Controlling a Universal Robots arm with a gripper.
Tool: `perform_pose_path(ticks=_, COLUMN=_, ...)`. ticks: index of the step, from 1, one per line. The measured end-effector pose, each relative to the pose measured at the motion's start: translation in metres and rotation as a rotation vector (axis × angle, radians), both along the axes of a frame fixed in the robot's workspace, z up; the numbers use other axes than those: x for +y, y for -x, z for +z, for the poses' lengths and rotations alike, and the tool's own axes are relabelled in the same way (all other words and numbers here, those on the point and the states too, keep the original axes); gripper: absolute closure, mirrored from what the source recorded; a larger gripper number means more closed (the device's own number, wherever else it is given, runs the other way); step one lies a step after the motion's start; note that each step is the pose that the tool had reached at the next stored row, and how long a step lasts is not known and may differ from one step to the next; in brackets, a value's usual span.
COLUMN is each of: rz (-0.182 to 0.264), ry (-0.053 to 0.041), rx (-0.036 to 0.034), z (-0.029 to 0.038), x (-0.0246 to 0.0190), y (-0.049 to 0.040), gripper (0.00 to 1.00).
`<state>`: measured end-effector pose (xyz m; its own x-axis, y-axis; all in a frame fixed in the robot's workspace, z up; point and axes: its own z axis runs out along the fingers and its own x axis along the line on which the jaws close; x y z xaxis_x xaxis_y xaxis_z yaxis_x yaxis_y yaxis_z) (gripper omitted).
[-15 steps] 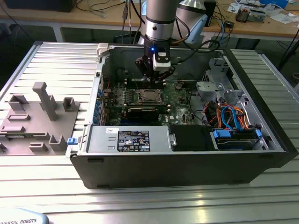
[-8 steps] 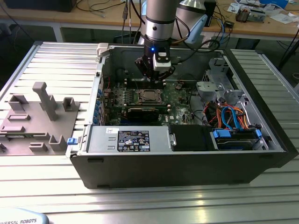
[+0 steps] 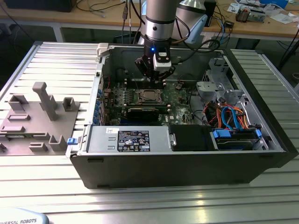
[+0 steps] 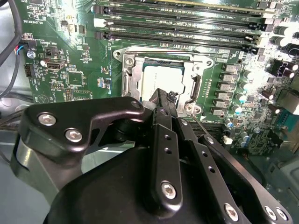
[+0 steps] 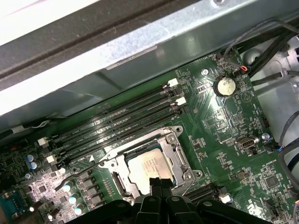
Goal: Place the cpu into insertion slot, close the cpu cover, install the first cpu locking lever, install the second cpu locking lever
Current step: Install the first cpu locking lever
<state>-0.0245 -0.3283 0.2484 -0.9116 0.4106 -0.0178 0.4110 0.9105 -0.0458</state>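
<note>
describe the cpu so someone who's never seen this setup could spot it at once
Inside the open case, find the green board. Beside its long memory slots sits a shiny square frame; the cpu is the flat silver-grey square in its middle, the only plain metal face there.

— Any room over the cpu cover (image 5: 179, 154)?
— Open from above; the gripper (image 5: 156, 183) hangs there, fingers together.
— Around it?
— Memory slots (image 5: 121, 122) just beside one edge, the case wall (image 5: 117, 60) rising past them at the edge of the circuit board (image 5: 219, 135).
</note>
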Motion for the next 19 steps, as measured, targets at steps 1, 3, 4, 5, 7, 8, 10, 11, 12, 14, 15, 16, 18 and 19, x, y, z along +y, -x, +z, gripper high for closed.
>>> perform_pose_path(ticks=1, rz=0.001, ry=0.0001, rx=0.0000, z=0.0000, x=0.0000, y=0.0000, gripper=0.89)
perform_pose_path(ticks=3, rz=0.004, ry=0.0000, rx=0.0000, z=0.0000, x=0.0000, y=0.0000, gripper=0.89)
perform_pose_path(ticks=4, rz=0.004, ry=0.0000, rx=0.0000, z=0.0000, x=0.0000, y=0.0000, gripper=0.89)
perform_pose_path(ticks=5, rz=0.005, ry=0.0000, rx=0.0000, z=0.0000, x=0.0000, y=0.0000, gripper=0.89)
perform_pose_path(ticks=7, rz=0.007, ry=0.0000, rx=0.0000, z=0.0000, x=0.0000, y=0.0000, gripper=0.89)
perform_pose_path(ticks=8, rz=0.008, ry=0.0000, rx=0.0000, z=0.0000, x=0.0000, y=0.0000, gripper=0.89)
perform_pose_path(ticks=10, rz=0.009, ry=0.0000, rx=0.0000, z=0.0000, x=0.0000, y=0.0000, gripper=0.89)
perform_pose_path(ticks=11, rz=0.010, ry=0.0000, rx=0.0000, z=0.0000, x=0.0000, y=0.0000, gripper=0.89)
perform_pose_path(ticks=12, rz=0.011, ry=0.0000, rx=0.0000, z=0.0000, x=0.0000, y=0.0000, gripper=0.89)
perform_pose_path(ticks=14, rz=0.013, ry=0.0001, rx=0.0000, z=0.0000, x=0.0000, y=0.0000, gripper=0.89)
perform_pose_path(ticks=15, rz=0.013, ry=0.0000, rx=0.0000, z=0.0000, x=0.0000, y=0.0000, gripper=0.89)
perform_pose_path(ticks=16, rz=0.014, ry=0.0001, rx=0.0000, z=0.0000, x=0.0000, y=0.0000, gripper=0.89)
perform_pose_path(ticks=18, rz=0.015, ry=0.0000, rx=0.0000, z=0.0000, x=0.0000, y=0.0000, gripper=0.89)
perform_pose_path(ticks=19, rz=0.016, ry=0.0001, rx=-0.0001, z=0.0000, x=0.0000, y=0.0000, gripper=0.89)
